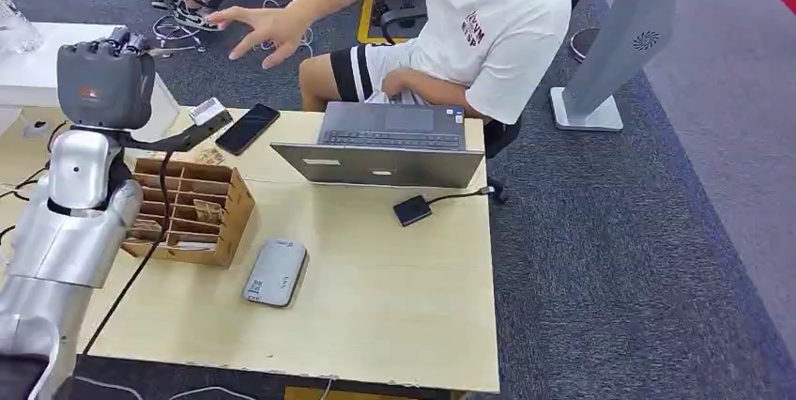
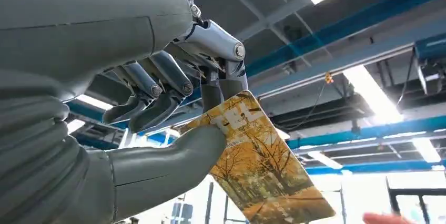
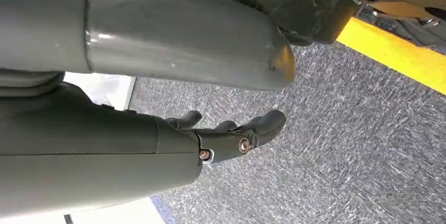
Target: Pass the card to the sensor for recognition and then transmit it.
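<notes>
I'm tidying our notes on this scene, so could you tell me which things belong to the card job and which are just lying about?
Belongs to the job:
left hand
card
grey sensor
person's hand

Just lying about:
laptop
phone
cardboard organiser

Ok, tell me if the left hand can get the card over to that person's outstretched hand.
Probably yes: the left hand holds the card raised, and the person's hand reaches toward it with nothing between.

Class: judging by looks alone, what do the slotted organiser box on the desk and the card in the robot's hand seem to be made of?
Organiser box: probably corrugated cardboard, matte brown, with thin slotted dividers. Card, pinched by the left hand: likely glossy plastic or laminated stock; flat, rigid-looking, printed with autumn trees.
</notes>
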Robot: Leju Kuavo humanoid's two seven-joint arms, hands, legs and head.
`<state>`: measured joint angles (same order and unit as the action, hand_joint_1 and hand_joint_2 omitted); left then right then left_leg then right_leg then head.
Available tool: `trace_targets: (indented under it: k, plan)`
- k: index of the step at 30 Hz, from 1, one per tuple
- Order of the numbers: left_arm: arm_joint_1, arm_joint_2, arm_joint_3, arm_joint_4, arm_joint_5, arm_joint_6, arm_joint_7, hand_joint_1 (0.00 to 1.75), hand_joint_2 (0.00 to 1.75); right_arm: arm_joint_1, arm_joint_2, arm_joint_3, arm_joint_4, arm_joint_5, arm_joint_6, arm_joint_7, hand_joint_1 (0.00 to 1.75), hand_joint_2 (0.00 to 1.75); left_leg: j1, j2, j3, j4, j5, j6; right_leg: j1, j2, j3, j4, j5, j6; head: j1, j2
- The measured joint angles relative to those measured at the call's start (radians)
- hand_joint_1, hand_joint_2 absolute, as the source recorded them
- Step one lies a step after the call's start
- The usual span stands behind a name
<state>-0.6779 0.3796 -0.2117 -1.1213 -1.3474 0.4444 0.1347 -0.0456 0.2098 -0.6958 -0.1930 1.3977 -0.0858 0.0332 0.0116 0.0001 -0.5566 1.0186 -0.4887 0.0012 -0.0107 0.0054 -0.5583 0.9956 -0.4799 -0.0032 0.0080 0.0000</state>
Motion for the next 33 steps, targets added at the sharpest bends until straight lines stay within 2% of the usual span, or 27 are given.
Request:
trace_targets:
  k: [5, 17, 18, 19, 27, 33]
  plan:
    - [-0.016, 0.000, 0.000, 0.055, 0.003, 0.007, 0.000, 1.75, 1.75, 0.000, 0.000, 0.000, 0.000, 0.000, 0.000, 0.000, 0.00, 0.00, 0.000, 0.000, 0.000, 0.000, 0.000, 0.000, 0.000, 0.000, 0.000, 0.000, 0.000, 0.000, 0.000, 0.000]
    - [-0.022, 0.000, 0.000, 0.105, 0.021, 0.022, -0.002, 1.75, 1.75, 0.000, -0.001, 0.000, 0.000, 0.000, -0.006, -0.003, 0.00, 0.00, 0.000, 0.001, 0.000, 0.000, 0.000, 0.000, 0.000, 0.001, 0.000, 0.000, 0.000, 0.000, 0.000, 0.000]
    - [-0.022, 0.000, 0.000, 0.107, 0.023, 0.023, -0.002, 0.94, 1.75, 0.000, -0.001, 0.000, 0.000, 0.000, -0.006, -0.003, 0.00, 0.00, 0.000, 0.001, 0.000, 0.000, 0.000, 0.000, 0.000, 0.001, 0.000, 0.000, 0.000, 0.000, 0.000, 0.000]
    - [-0.021, 0.000, 0.000, 0.108, 0.025, 0.024, -0.003, 0.00, 1.75, 0.000, -0.001, 0.000, 0.000, 0.000, -0.007, -0.003, 0.00, 0.00, 0.000, 0.001, 0.000, 0.000, 0.000, 0.000, 0.000, 0.001, 0.000, 0.000, 0.000, 0.000, 0.000, 0.000]
    - [0.005, -0.002, 0.000, 0.090, 0.035, 0.034, -0.008, 0.00, 1.75, 0.000, -0.001, 0.000, 0.000, -0.018, -0.006, -0.001, 0.00, 0.00, 0.000, 0.001, -0.001, 0.000, 0.000, 0.000, 0.000, 0.001, -0.001, 0.000, 0.000, 0.000, 0.000, 0.000]
    - [0.148, -0.003, 0.000, -0.069, 0.059, 0.055, -0.030, 0.00, 1.75, 0.002, -0.001, 0.000, 0.001, -0.031, -0.010, 0.006, 0.00, 0.00, 0.000, 0.001, -0.001, 0.000, 0.000, 0.000, 0.000, 0.001, -0.001, 0.000, 0.000, 0.000, 0.000, 0.000]
